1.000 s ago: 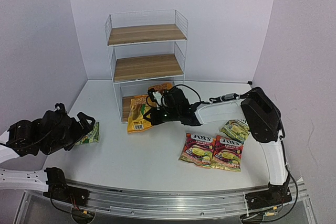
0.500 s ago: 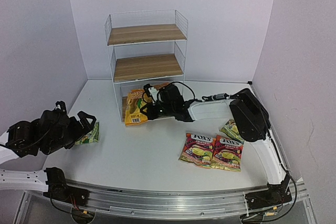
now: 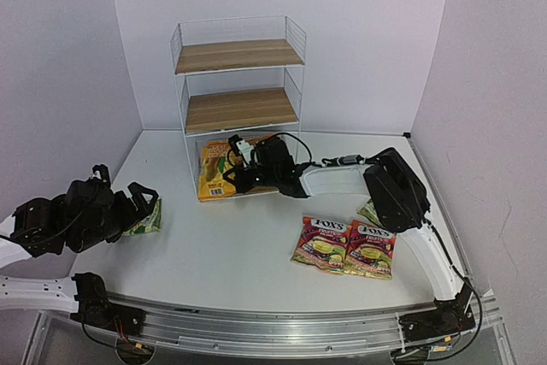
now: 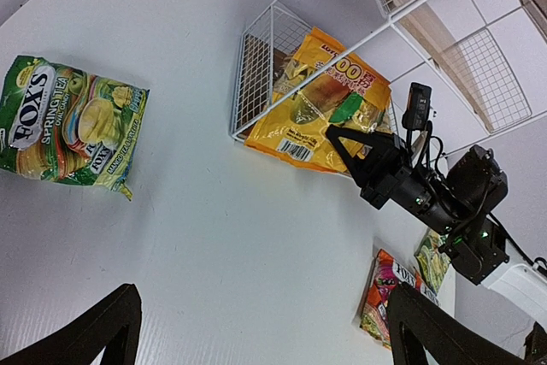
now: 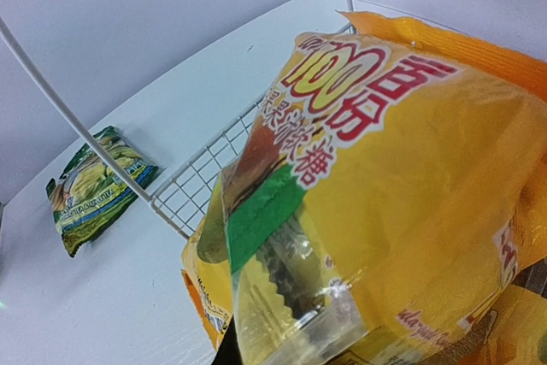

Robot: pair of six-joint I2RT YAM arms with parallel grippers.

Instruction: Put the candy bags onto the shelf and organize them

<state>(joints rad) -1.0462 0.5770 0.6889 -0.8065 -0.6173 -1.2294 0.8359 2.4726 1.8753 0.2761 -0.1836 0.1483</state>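
The shelf (image 3: 239,55) of white wire and wooden boards stands at the back. Two yellow-orange candy bags (image 3: 215,175) lie on its bottom tier. My right gripper (image 3: 238,170) reaches in there and is shut on the lower edge of the upper yellow bag (image 5: 385,168); one finger shows through the bag's clear window. The lower yellow bag (image 5: 201,301) lies under it. A green bag (image 3: 145,224) lies on the table right by my open, empty left gripper (image 3: 144,201), and shows in the left wrist view (image 4: 73,130). Two red FOX'S bags (image 3: 323,244) (image 3: 370,250) lie side by side at front right.
A second green bag (image 3: 369,211) lies partly hidden behind the right arm's elbow. The right forearm (image 3: 342,179) stretches across the table in front of the shelf. The shelf's thin wire side panel (image 5: 197,181) stands close to the held bag. Walls enclose the table on three sides.
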